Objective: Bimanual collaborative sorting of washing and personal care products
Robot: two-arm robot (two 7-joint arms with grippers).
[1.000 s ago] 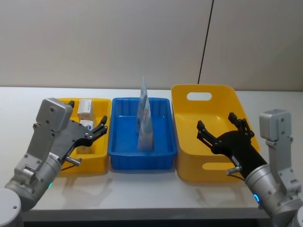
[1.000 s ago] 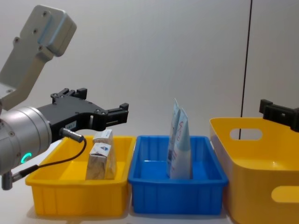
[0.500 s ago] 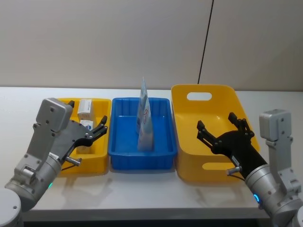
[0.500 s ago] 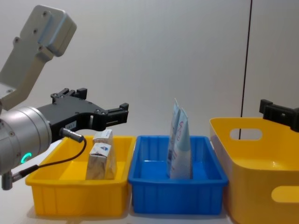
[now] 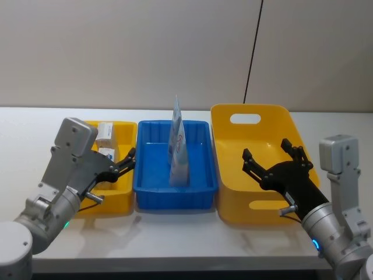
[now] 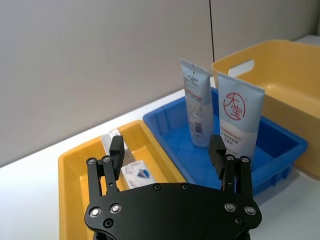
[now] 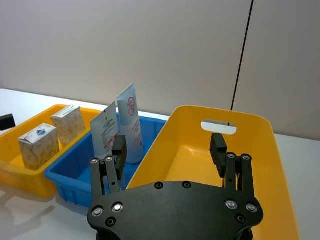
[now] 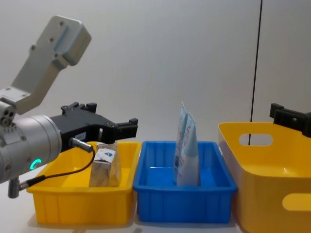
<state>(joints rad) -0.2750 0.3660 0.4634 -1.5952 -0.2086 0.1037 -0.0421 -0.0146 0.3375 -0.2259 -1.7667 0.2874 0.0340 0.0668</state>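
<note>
Left gripper (image 5: 125, 161), fingers apart, hovers over the yellow tray (image 5: 116, 199) holding the small packages (image 5: 106, 135). Two tubes (image 5: 178, 146) stand upright in the blue tray (image 5: 175, 202). Right gripper (image 5: 265, 149), fingers apart, hangs over the basket (image 5: 256, 109).

A white desk (image 5: 175, 239) is set with three containers in a row, their sides close together. A shallow yellow tray (image 5: 119, 201) is placed at the left, a blue tray (image 5: 175, 198) of similar size in the middle, and a larger, deeper yellow basket (image 5: 247, 213) at the right. An oval handle cut-out (image 5: 245, 119) is seen in the basket's far wall. A plain beige wall (image 5: 116, 52) is seen behind the desk, crossed by a thin dark line (image 5: 254, 46) running top to bottom.
</note>
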